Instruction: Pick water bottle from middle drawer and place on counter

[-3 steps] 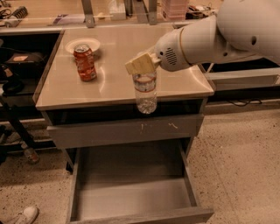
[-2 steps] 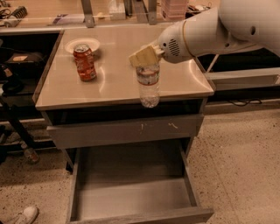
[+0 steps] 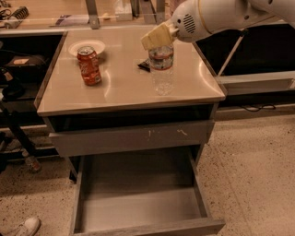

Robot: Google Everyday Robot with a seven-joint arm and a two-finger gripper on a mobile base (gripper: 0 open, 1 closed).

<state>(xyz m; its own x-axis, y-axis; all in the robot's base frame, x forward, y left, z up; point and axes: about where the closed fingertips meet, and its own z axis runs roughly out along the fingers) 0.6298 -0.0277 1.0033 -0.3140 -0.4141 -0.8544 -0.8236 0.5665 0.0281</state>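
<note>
We see the gripper (image 3: 159, 38) closed on the top of the water bottle (image 3: 162, 69), which hangs below it over the counter (image 3: 120, 90).

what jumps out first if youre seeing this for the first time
The big white arm reaches in from the upper right, its gripper clamped on the top of the water bottle over the right half of the counter. Next come the orange soda can standing at the counter's back left, and the middle drawer pulled wide open below, its floor bare.
</note>
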